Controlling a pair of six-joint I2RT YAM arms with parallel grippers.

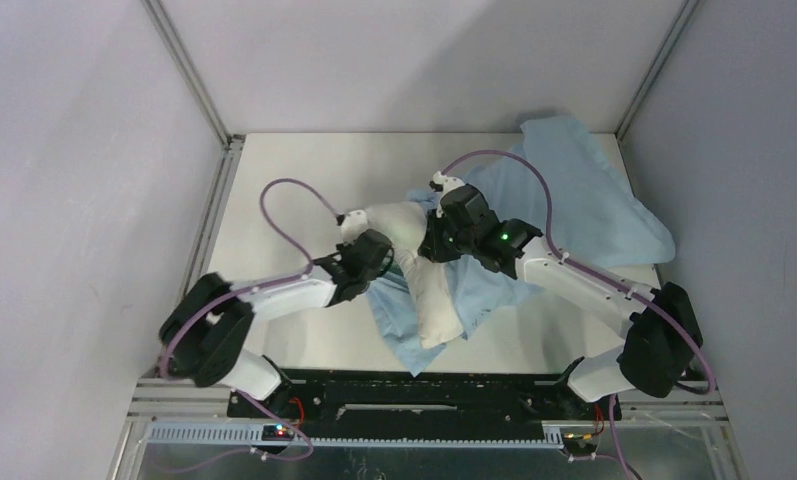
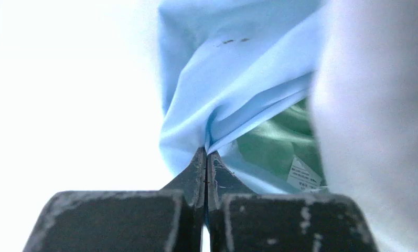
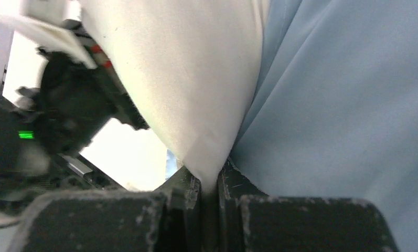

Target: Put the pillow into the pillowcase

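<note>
Your left claw (image 2: 205, 157) pinches the pillowcase (image 2: 233, 79) edge, your right claw (image 3: 209, 181) pinches the pillow (image 3: 185, 79), which lies just right of that opening.

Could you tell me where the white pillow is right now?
In the top view, the plump white pillow lies mid-table on the light blue pillowcase, between both grippers.

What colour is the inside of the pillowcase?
Sea-green. The left wrist view shows it best: the pillowcase is light blue outside, with green lining beside a small white label.
</note>
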